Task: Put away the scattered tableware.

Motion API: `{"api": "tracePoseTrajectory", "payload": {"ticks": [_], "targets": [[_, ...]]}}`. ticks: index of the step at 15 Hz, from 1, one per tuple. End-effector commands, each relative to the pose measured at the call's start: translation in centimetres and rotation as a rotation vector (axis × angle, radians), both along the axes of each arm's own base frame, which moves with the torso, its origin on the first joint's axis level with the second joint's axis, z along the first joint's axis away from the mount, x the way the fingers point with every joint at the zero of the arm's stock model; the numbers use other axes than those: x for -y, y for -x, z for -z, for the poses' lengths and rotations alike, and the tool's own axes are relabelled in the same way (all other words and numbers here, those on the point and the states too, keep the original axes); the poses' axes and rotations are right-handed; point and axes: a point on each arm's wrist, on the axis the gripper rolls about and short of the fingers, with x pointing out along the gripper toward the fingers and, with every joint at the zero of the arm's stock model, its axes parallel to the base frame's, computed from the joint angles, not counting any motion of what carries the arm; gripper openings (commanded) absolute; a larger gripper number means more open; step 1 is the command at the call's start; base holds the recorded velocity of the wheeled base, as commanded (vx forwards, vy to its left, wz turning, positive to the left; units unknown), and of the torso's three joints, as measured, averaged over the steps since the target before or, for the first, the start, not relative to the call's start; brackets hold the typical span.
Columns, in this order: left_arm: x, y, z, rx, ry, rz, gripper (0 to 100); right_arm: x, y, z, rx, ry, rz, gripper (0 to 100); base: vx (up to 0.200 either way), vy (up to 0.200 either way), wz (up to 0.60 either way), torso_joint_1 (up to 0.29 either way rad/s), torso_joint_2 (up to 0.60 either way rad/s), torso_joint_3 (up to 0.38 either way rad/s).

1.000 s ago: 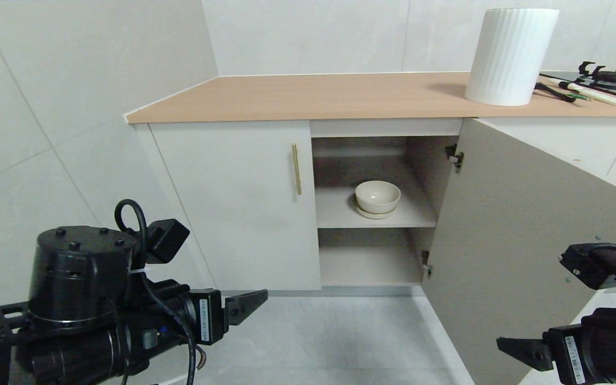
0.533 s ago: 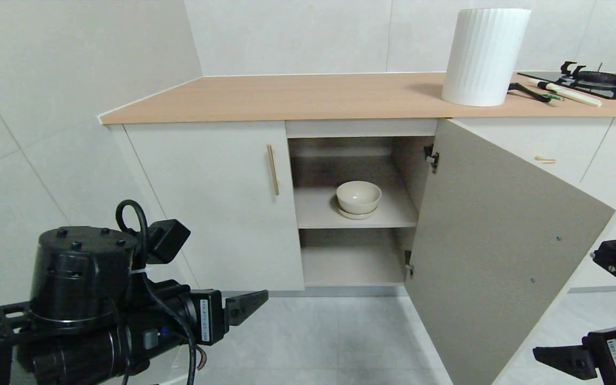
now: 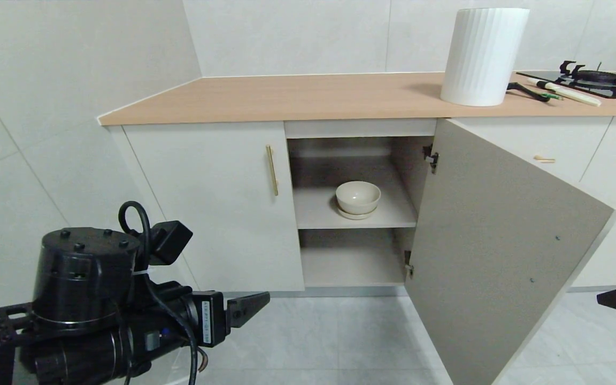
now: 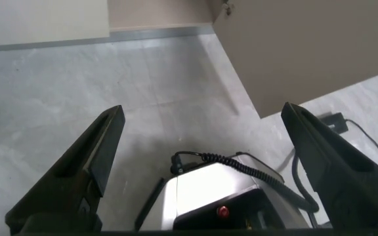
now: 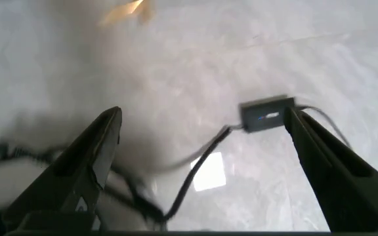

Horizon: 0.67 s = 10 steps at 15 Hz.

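A cream bowl (image 3: 357,196) sits on a small plate (image 3: 355,215) on the upper shelf of the open cabinet (image 3: 359,128). My left gripper (image 3: 249,309) hangs low at the left, over the floor and well in front of the cabinet. In the left wrist view this left gripper (image 4: 209,164) is open with nothing between its fingers (image 4: 100,160). My right gripper (image 3: 615,298) pokes in at the far right edge, beyond the open door (image 3: 500,240). Seen from the right wrist, the right gripper (image 5: 205,164) is also open and holds nothing, above bare floor.
A tall white ribbed canister (image 3: 483,56) stands on the wooden countertop (image 3: 297,96), with utensils (image 3: 562,92) and a gas hob (image 3: 599,77) to its right. The left cabinet door (image 3: 217,203) is closed. A cable with a small black box (image 5: 268,113) lies on the floor.
The head camera has shifted, so the cabinet sits further left in the picture. My right arm has drawn back toward the right edge of the view. The left arm has barely moved.
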Motion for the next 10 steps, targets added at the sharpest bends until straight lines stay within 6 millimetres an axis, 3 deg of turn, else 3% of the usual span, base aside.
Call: {"api": "tracePoseTrajectory", "payload": {"ticks": [1,5,10], "targets": [[0.0,0.0,0.0,-0.001,0.0,0.0,100,1.4,-1.4,0.7,-0.019,-0.001,0.073,100,0.0,0.0,0.0,0.0,0.0,0.0],[0.0,0.0,0.0,-0.001,0.0,0.0,100,3.1,-4.5,1.7,0.046,-0.02,0.163,100,0.0,0.0,0.0,0.0,0.0,0.0],[0.0,0.0,0.0,0.001,0.001,0.0,100,3.4,-7.4,2.5,0.151,-0.136,0.227,100,0.0,0.0,0.0,0.0,0.0,0.0]]}}
